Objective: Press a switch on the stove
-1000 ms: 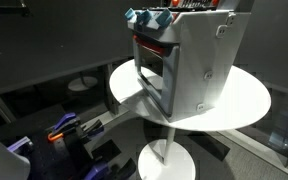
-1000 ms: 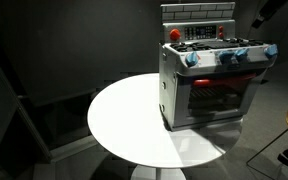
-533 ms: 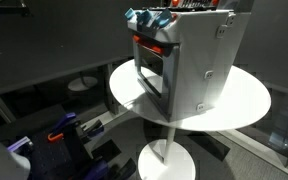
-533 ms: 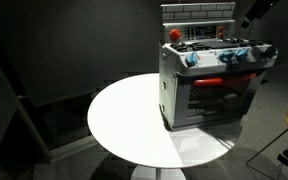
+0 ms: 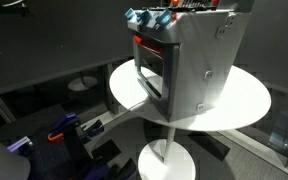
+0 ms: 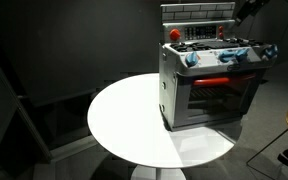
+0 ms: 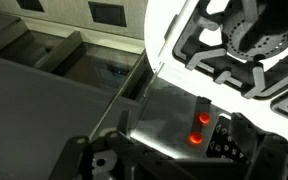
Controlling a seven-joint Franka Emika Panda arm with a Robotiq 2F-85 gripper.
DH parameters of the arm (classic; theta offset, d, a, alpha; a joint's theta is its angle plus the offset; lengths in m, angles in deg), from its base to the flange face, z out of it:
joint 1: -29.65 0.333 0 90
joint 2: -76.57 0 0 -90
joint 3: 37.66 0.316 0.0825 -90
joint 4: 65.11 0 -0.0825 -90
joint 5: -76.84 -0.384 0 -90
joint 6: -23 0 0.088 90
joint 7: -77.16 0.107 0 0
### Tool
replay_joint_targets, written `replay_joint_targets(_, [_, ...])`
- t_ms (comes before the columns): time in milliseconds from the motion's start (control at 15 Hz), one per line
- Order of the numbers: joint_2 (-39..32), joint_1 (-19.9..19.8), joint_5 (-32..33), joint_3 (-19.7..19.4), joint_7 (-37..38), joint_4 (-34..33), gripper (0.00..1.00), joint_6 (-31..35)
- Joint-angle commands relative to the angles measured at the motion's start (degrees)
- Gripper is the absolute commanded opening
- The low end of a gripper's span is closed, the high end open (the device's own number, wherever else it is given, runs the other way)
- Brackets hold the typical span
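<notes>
1. Grey metal, the stove [image 6: 212, 75] stands upright on the round white table [image 6: 124, 120], towards one edge of it. Both exterior views show it.
2. Its oven door [image 6: 216, 102] of dark glass is shut. What lies inside the oven cannot be made out.
3. Blue knobs [image 6: 192, 59] line the front above the door, and a red knob [image 6: 174, 34] sits on the top corner.
4. In an exterior view the dark gripper [image 6: 242, 12] hangs above the stove's back panel, at the far top corner. It appears clear of the stove.
5. The wrist view looks down on black burner grates [image 7: 239, 45] and a grey panel with two red lights [image 7: 199, 128].
6. Dark gripper parts cross the bottom of that view. I cannot tell how wide the jaws stand, and nothing shows in their grasp.
</notes>
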Motion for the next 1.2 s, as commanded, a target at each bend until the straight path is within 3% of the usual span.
replay_joint_targets(0, [-3.63, -0.19, 3.45, -0.02, 3.59, -4.31, 1.00, -0.51])
replay_joint_targets(533, [-8.95, 1.21, 7.71, -1.47, 7.45, -9.12, 1.00, -1.02])
replay_joint_targets(1133, [-13.26, 3.26, 7.42, -4.06, 7.12, -13.23, 1.00, -1.04])
